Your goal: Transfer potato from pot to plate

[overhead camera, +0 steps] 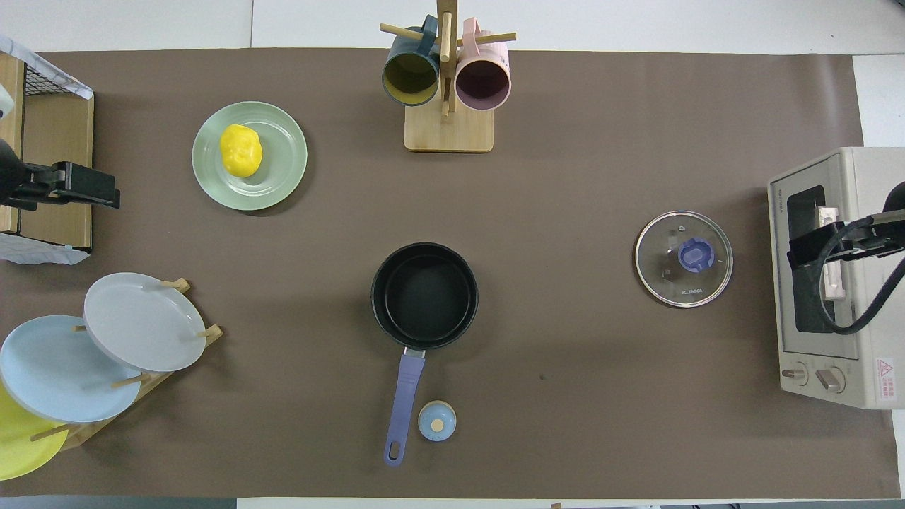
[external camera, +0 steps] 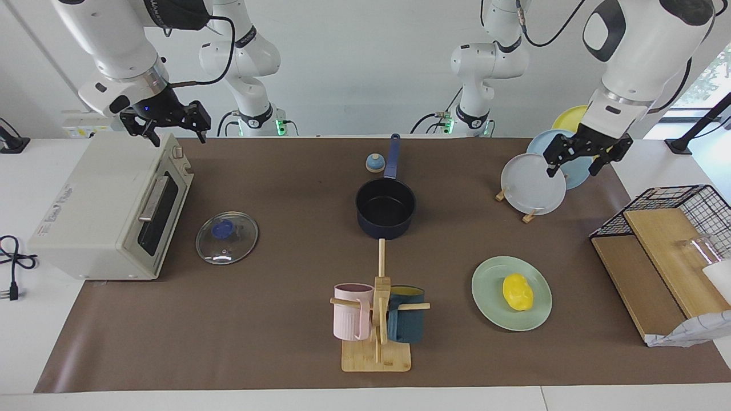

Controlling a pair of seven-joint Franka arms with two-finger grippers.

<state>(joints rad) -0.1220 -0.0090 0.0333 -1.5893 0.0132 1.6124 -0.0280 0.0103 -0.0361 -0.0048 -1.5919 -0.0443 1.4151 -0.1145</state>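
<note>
**A:** Right, where is the potato from where you sit?

**B:** I see the small bright yellow toy potato (external camera: 518, 291) lying on the round pale mint-green plate (external camera: 490, 305), toward the left arm's end of the table. Nothing is touching it. The plate sits farther from the robots than the dark navy-blue saucepan (external camera: 385, 208), which stands near the middle of the brown mat with its black inside bare and its long blue handle (external camera: 392, 156) pointing toward the robots.

**A:** And the grippers?

**B:** I have the left gripper (external camera: 586, 161) up in the air over the left arm's end of the table, fingers spread wide, holding nothing. It is well apart from the potato. The right gripper (external camera: 167, 127) hangs over the white toaster oven (external camera: 108, 208) at the right arm's end; its fingers are apart too, and it has hold of nothing. That arm is waiting.

**A:** Anything else on the mat?

**B:** I can see a round glass lid with a blue knob (external camera: 227, 237) lying flat between the oven and the saucepan, a small blue dome-shaped timer (external camera: 374, 163) just beside the saucepan's handle, and a wooden mug tree (external camera: 378, 319) with a pink mug (external camera: 352, 311) and a dark teal mug (external camera: 406, 322) hung on it.
</note>
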